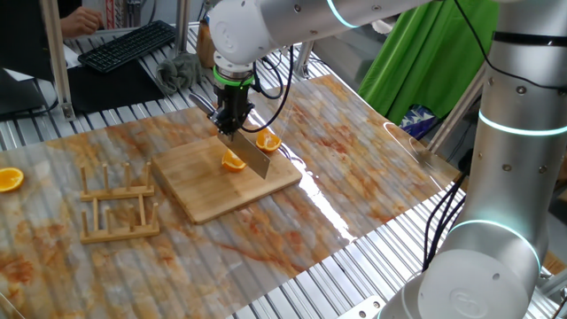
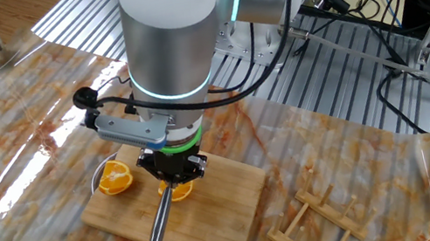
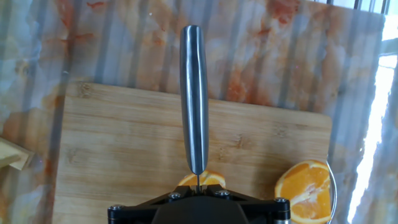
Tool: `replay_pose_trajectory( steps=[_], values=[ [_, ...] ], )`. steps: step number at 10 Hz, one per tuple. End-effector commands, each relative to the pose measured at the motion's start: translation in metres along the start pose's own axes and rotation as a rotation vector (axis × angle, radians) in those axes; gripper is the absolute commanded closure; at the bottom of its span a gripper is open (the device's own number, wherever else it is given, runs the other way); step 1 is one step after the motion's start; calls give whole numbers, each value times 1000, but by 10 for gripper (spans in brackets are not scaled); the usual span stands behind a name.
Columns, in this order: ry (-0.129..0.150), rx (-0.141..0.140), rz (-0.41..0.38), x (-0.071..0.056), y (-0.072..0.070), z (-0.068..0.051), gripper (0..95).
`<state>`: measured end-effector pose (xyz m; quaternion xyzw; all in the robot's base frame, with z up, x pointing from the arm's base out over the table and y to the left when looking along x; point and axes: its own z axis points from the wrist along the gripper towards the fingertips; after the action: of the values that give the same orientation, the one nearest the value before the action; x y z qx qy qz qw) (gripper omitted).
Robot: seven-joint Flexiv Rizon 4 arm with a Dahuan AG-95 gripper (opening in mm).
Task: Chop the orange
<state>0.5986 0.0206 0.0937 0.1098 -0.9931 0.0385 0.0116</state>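
Observation:
A small orange half lies on the wooden board, near its middle. It also shows in the other fixed view and at the bottom of the hand view. My gripper is shut on a steel knife and stands right over the orange. The knife blade reaches out across the board past the orange, edge down; whether it touches the fruit I cannot tell. In the other fixed view the gripper hides most of the orange.
A rounder orange half sits at the board's edge, close beside the knife. Another orange half lies far left. A wooden rack stands left of the board. A keyboard is at the back.

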Motion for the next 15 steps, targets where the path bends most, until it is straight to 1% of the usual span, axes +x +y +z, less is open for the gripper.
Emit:
replay_pose_trajectory(
  steps=[1,3,10,11,15],
  values=[
    [-1,2,-2,0,1,1,950],
    [-3,7,-7,-1,1,2,950],
    [-7,3,-7,-2,0,8,950],
    [-12,3,-5,-1,0,10,950],
    [-19,-1,-2,-1,1,13,950]
  ],
)
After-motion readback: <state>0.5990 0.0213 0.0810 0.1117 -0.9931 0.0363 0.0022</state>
